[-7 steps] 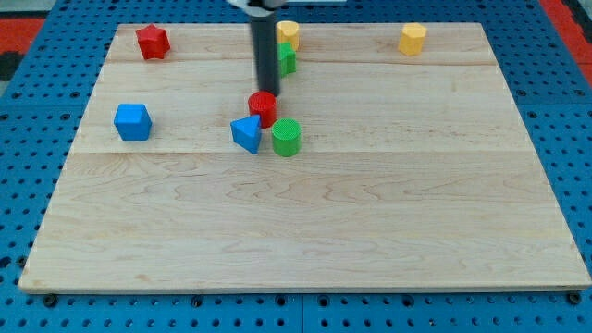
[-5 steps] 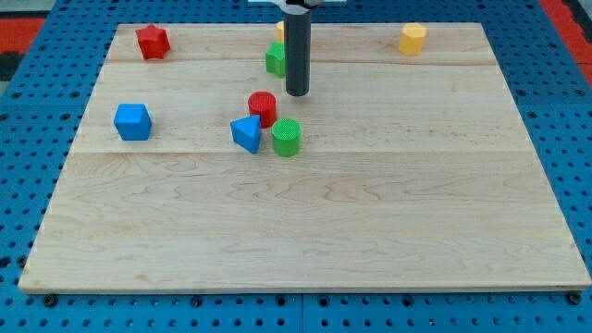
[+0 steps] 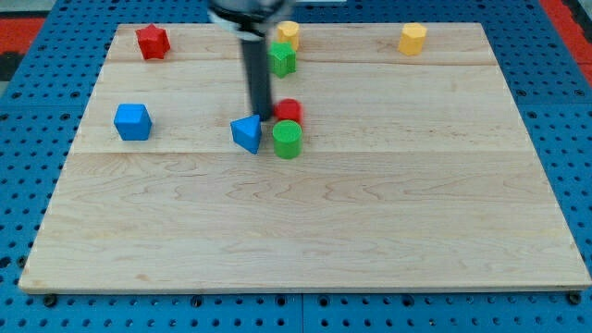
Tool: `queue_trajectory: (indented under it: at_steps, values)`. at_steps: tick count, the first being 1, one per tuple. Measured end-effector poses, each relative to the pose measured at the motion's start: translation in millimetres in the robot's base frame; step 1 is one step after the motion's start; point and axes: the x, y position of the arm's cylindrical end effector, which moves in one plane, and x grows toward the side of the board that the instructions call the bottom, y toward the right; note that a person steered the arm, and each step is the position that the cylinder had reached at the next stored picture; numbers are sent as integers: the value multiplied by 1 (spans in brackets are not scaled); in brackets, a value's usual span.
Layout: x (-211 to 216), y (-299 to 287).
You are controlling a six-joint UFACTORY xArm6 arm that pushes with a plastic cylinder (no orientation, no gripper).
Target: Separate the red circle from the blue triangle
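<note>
The red circle (image 3: 290, 110) lies near the board's middle, just above the green cylinder (image 3: 287, 140) and touching it. The blue triangle (image 3: 247, 133) lies to its left, a small gap away. My rod comes down from the view's top, blurred, and my tip (image 3: 263, 117) stands between the two, against the red circle's left side and at the blue triangle's upper right corner.
A blue cube (image 3: 132, 122) sits at the left. A red star (image 3: 152, 42) is at the top left. A green block (image 3: 282, 59) and a yellow block (image 3: 289, 31) sit at the top centre. A yellow hexagon (image 3: 413, 39) is at the top right.
My tip swung from right of the red circle round to its left side. The red circle has slid right, away from the blue triangle, and now sits above the green cylinder.
</note>
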Motion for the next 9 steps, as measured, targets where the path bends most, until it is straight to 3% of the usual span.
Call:
queue_trajectory:
  at_steps: [1, 3, 4, 5, 6, 7, 9]
  values:
    - [30, 77]
    - [11, 86]
    - [22, 88]
    - [60, 91]
    - [-1, 75]
    - [-24, 109]
    - [34, 123]
